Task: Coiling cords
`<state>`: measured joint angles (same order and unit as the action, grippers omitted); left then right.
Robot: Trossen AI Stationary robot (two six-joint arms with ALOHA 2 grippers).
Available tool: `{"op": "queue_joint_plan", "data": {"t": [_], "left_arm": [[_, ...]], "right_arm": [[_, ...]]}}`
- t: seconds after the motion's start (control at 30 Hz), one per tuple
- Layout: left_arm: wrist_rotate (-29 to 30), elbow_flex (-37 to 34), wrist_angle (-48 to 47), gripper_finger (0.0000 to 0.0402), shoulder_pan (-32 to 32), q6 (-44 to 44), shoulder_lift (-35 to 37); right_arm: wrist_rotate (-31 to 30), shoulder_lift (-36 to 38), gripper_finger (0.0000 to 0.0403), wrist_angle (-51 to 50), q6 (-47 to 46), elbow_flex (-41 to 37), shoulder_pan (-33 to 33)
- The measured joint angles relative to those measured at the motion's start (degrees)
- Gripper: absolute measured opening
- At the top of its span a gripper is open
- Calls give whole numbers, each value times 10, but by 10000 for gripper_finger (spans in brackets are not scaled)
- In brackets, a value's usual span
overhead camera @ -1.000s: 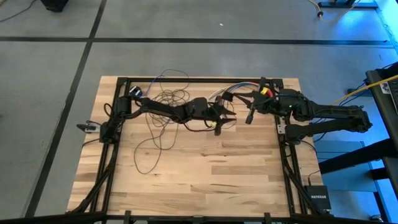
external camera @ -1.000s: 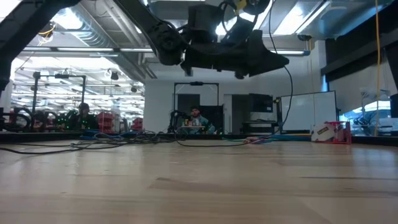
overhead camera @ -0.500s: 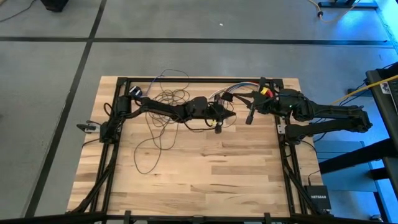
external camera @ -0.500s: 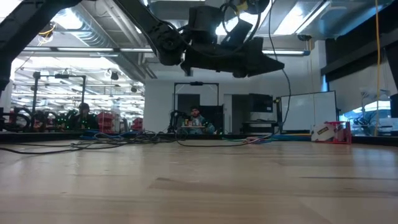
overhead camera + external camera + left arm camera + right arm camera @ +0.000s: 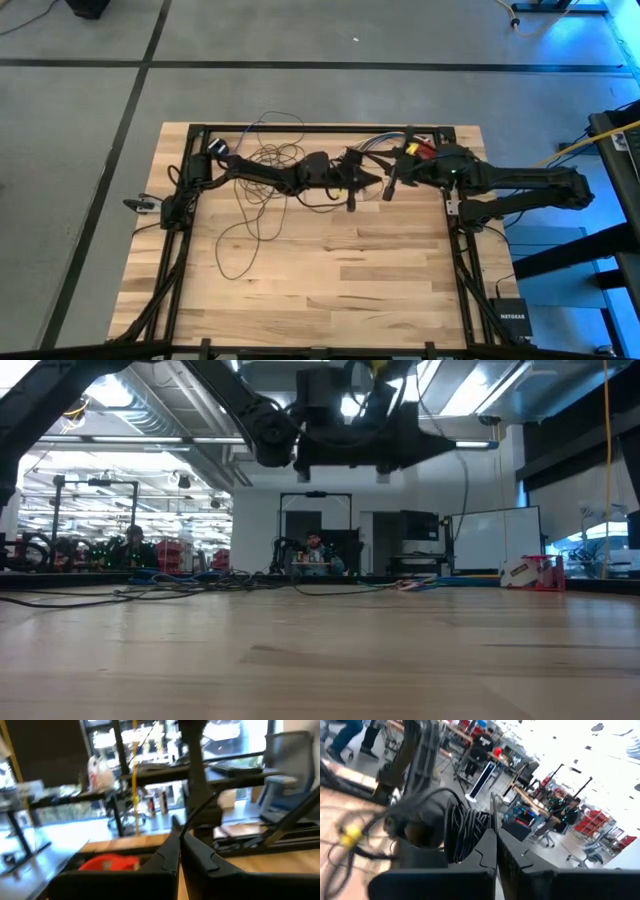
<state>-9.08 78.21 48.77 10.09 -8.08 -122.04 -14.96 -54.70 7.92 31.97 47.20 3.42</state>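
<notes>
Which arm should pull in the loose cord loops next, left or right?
Left, probably. The left claw is shut on the cord, whose loose loops lie beside the left arm on the table. The right claw, also shut, sits beyond the far end of the tangle, near the multicoloured wires.

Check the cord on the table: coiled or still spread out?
Spread out. The cord lies in loose, uneven loops across the table beside the left arm, one long loop trailing toward the table's front.

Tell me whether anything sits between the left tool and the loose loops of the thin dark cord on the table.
Nothing visible does. The left tool, shut, hovers mid-table near the far edge beside the shut right tool; the thin dark looping cord lies behind it, partly under the left arm, on the bare wooden table.
</notes>
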Motion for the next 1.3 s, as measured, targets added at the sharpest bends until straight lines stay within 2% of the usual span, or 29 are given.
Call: {"op": "queue_joint_plan", "data": {"t": [0.1, 0.23, 0.5, 0.63, 0.87, 1.03, 1.17, 1.23, 1.3], "left_arm": [[7, 8, -4, 2, -9, -17, 0], [61, 9, -4, 2, -4, -33, 0], [87, 9, 0, 2, 22, 6, 0], [94, 10, -23, 1, 31, -15, 2], [99, 11, -127, 1, 41, -54, 3], [134, 11, -197, 1, 42, -91, 10], [168, 10, -257, 1, 44, -123, 32], [198, 10, -275, 1, 46, -137, 41], [201, 10, -282, 2, 49, -132, 44]], "right_arm": [[1, -19, 5, 18, 0, 0, 0], [30, -29, 5, 36, -3, 0, 0], [76, -29, 5, 78, -37, 0, 0], [80, -28, 5, 82, -46, 0, 0], [31, -3, 5, 24, -42, -2, 0], [-20, 32, 5, -56, -32, -2, 0], [-27, 57, 5, -132, -51, -1, -1], [-20, 63, 5, -148, -69, -1, -1], [-19, 64, 5, -147, -74, -1, 0]]}}
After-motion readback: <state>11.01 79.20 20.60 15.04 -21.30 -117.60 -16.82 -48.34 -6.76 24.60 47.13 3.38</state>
